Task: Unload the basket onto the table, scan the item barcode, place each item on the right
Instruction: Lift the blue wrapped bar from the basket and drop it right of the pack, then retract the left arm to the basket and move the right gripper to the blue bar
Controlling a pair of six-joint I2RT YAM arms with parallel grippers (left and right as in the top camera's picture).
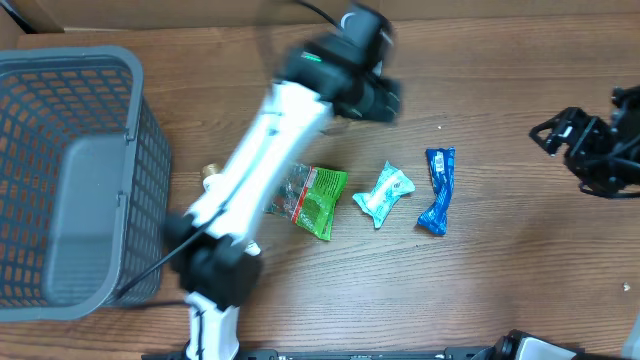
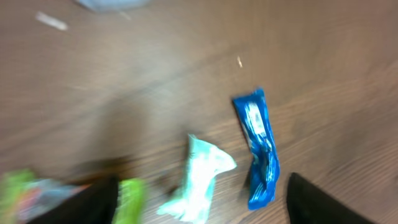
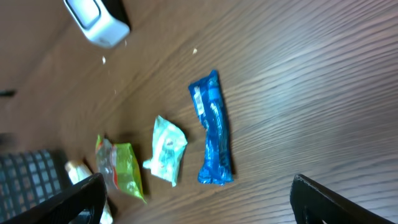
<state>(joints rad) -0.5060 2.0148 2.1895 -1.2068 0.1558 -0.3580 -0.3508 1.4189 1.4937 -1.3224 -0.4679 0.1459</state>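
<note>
Wooden table (image 1: 520, 290) held all three packets flat, none lifted: the green packet (image 1: 318, 202) nearest the grey basket (image 1: 70, 110), the mint packet (image 1: 385, 192) beyond it, the blue packet (image 1: 438, 188) farthest from the basket. Both left gripper (image 2: 202, 186) and right gripper (image 3: 198, 186) stood spread wide, holding nothing. We judged the scan yet to do (a white device (image 3: 99, 23), perhaps the scanner, lay ungripped). We read no barcode on the crinkled wrappers.

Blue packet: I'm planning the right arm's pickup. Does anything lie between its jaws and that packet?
Nothing visible. Only bare table separates the right gripper from the blue packet; the mint packet lies on the packet's far side, apart.
</note>
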